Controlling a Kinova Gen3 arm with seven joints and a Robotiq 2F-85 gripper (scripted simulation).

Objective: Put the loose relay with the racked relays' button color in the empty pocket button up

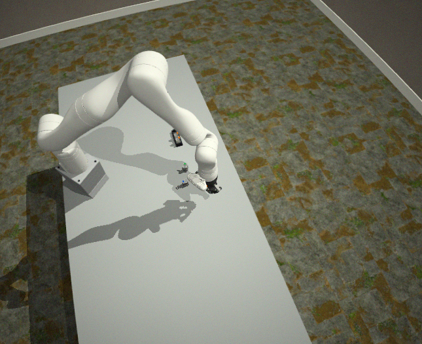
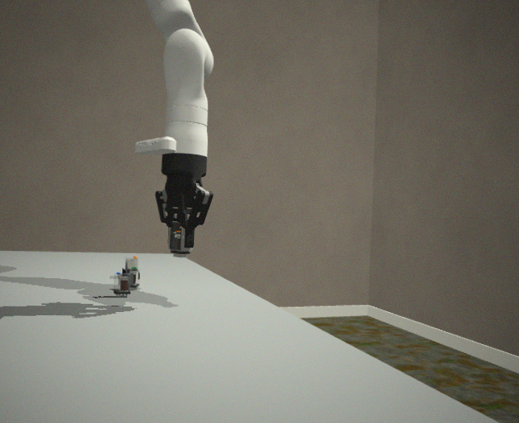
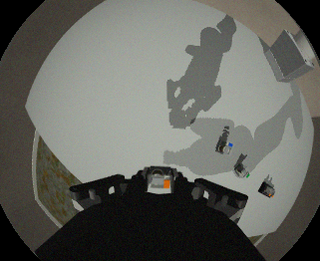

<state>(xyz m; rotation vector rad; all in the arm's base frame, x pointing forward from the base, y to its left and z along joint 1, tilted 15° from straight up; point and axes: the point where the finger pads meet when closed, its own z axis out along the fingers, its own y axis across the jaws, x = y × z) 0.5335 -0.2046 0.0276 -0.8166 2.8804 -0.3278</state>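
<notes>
My gripper (image 2: 180, 243) is shut on a clear relay with an orange button (image 3: 160, 183) and holds it well above the table near its right edge; it also shows in the top view (image 1: 212, 188). The black rack (image 1: 176, 137) stands further back on the table, just beside my forearm in the top view, with orange buttons showing on top; it is at the lower right of the wrist view (image 3: 268, 187). A loose relay with a green button (image 1: 184, 167) and one with a blue button (image 1: 182, 184) stand on the table between the rack and my gripper.
The arm's base (image 1: 80, 177) stands at the table's left side. The table's right edge runs close beside my gripper. The patterned floor (image 1: 333, 148) lies beyond it.
</notes>
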